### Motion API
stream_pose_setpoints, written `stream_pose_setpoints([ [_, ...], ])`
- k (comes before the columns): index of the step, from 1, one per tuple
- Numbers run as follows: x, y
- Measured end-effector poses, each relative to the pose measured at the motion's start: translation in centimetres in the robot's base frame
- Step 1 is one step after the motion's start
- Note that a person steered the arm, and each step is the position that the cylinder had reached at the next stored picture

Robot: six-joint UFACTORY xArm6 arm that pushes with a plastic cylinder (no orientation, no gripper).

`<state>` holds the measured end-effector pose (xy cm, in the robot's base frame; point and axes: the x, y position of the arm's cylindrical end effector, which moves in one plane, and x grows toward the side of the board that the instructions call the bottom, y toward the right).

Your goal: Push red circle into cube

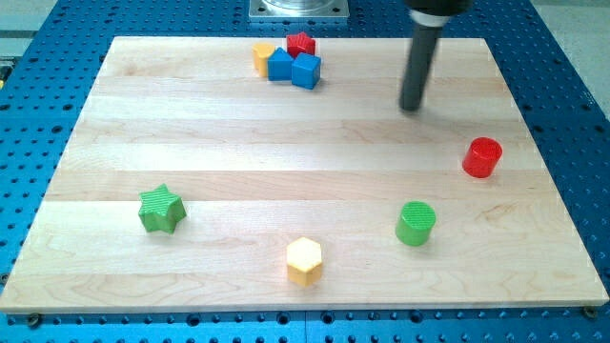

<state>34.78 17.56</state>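
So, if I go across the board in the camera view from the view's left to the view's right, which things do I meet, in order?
green star → yellow hexagon → my tip → red circle. The cluster at the view's top and the green circle overlap others in this order, so I leave them out.

We find 4 blocks touching in a cluster at the top of the board (286,133): the yellow block (263,59) leftmost, then the blue block (280,65), then the blue cube (306,70), with the red block (301,44) behind them. Our tip (412,107) stands well to their right, up-left of the red circle (482,157). The green circle (416,223) lies down-left of that. The yellow hexagon (304,260) sits at bottom centre and the green star (160,209) on the left.
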Motion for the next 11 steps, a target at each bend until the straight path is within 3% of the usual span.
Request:
stream_pose_setpoints([
  [2, 10.5, 9.9],
  [3, 11.1, 1.6],
  [4, 9.4, -13.0],
  [6, 11.6, -17.9],
  [8, 2.1, -14.7],
  [9, 3.6, -16.4],
  [10, 8.2, -18.0],
  [11, 6.4, -20.7],
])
